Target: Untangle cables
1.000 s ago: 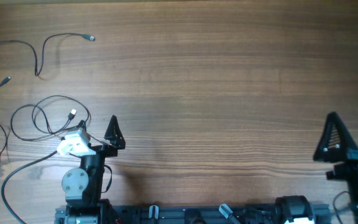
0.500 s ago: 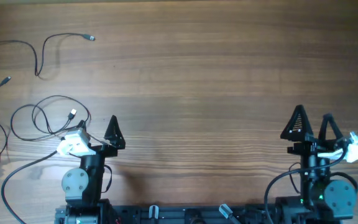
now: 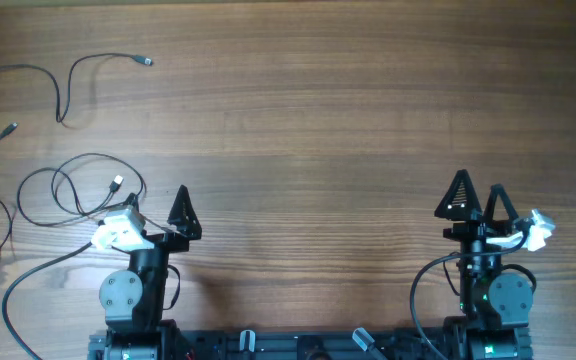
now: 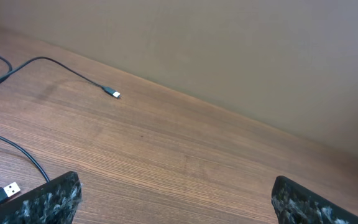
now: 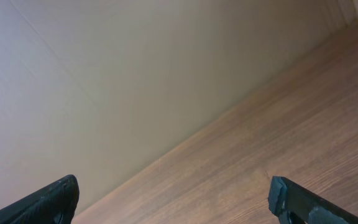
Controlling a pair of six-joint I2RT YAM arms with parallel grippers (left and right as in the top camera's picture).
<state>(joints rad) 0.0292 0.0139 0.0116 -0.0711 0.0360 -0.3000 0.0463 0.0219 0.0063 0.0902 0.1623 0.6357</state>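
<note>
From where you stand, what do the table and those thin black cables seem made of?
Table: wood or wood-look laminate, matte, with brown grain streaks. Cables: probably rubbery plastic sheathing, dull black, bending in loose loops; their plug tips look metallic.

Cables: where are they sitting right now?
Overhead view: the cables lie loose on the left side of the table, the nearest loop and plug right beside the left pincer; none lie near the right pincer.

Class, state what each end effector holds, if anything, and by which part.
Nothing: left end effector and right end effector are open, empty; cables lie loose.
</note>
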